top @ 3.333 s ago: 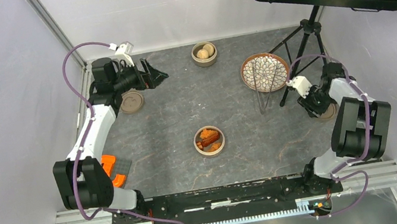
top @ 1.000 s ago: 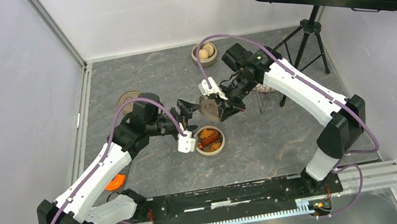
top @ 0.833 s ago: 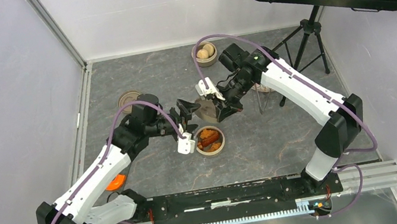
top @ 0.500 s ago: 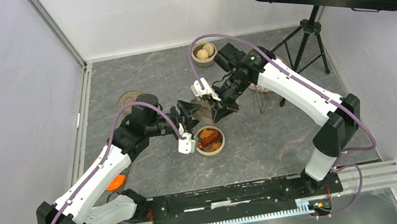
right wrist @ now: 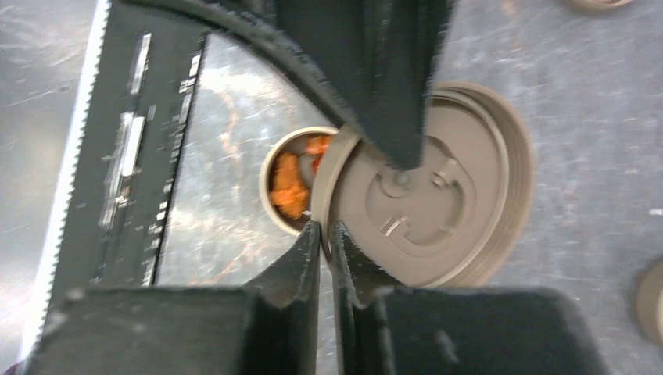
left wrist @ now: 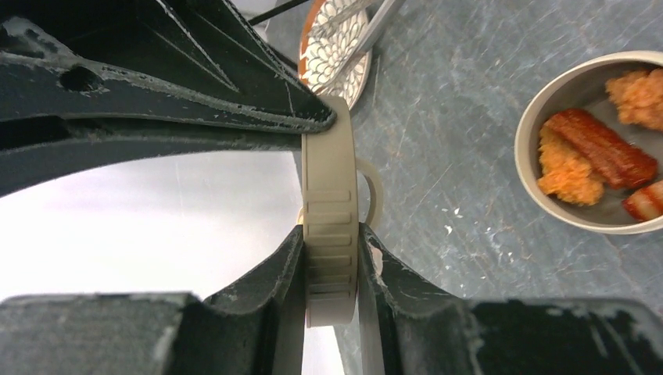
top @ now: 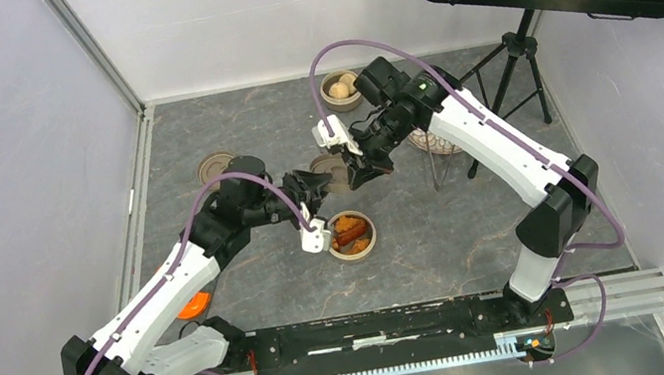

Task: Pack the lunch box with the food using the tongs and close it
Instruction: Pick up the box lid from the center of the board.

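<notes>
Between left claw and right claw, one lid; two bowls, one plate.

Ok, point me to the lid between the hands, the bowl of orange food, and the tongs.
lid (left wrist: 330, 203): left wrist view, its ribbed rim.
bowl of orange food (top: 356, 256): top view, near rim.
tongs (top: 434, 176): top view, one slim arm.
</notes>
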